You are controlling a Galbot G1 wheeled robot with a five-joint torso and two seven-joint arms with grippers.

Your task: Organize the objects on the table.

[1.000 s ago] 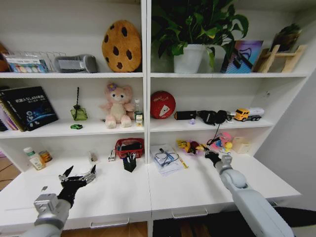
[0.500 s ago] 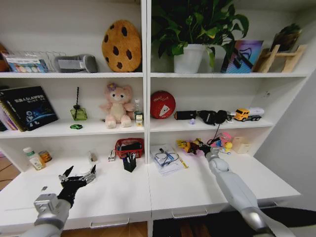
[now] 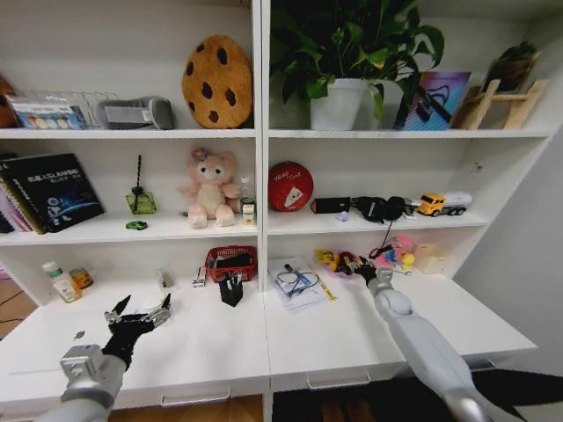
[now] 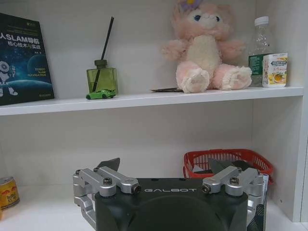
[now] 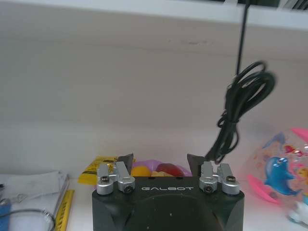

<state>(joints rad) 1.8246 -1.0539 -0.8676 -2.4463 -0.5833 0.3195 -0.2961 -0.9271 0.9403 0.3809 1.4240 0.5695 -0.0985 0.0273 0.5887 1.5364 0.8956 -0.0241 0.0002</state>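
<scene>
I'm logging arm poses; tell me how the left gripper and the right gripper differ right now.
The left gripper hovers high over the near part of the table, beside no object; the right gripper is stretched far back to the colourful toys by the wall. The left arm is bent close to the robot; the right is extended. Both grippers are open and hold nothing.

Two end effectors are out over the bench (image 3: 202, 347): the left end effector (image 3: 138, 315) at about 8 o'clock, the right end effector (image 3: 365, 269) at about 4 o'clock. One cookie cushion (image 3: 216, 82) and one potted plant (image 3: 339, 61) sit at 12 o'clock. One plush bear (image 3: 209, 187), one green toy car (image 3: 135, 225), one reed diffuser (image 3: 140, 198), one red ball (image 3: 289, 186) and one yellow toy truck (image 3: 442, 203) line the middle shelf. One red basket (image 3: 231, 261) stands on the bench. Two drawer handles show at 6 o'clock.
</scene>
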